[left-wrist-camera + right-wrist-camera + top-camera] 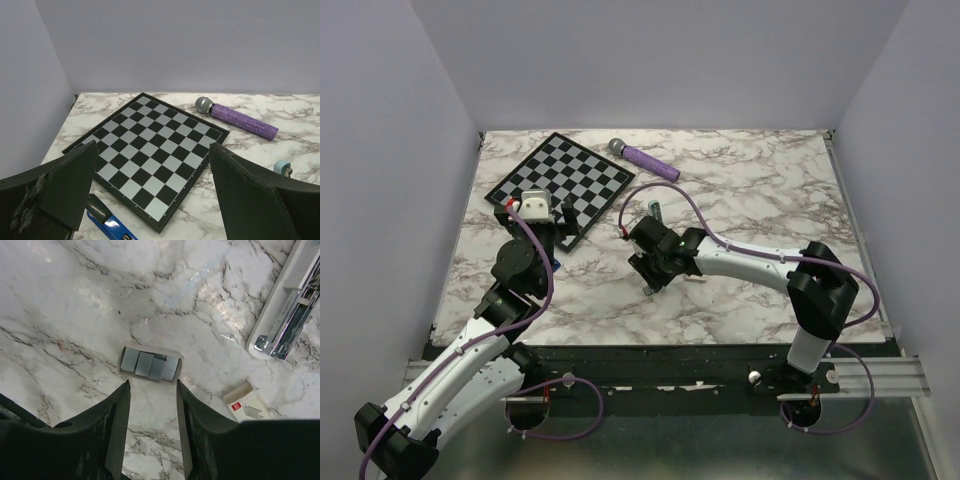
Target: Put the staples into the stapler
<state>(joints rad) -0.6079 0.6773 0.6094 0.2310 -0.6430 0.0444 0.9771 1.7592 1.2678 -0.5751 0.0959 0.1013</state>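
Apparently lined up to pinch a strip, the right claw [152, 390] hovers half-spread and empty just short of the tray of staples [150, 365], its arm stretched low across the table [75, 300], while the left claw [152, 165], tilted forward, gapes wide and empty above the dark blue stapler [107, 222] beside the chessboard [150, 145].

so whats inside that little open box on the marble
Grey staple strips fill the small open box, lying side by side, slightly askew. The box floor and anything beneath them is covered.
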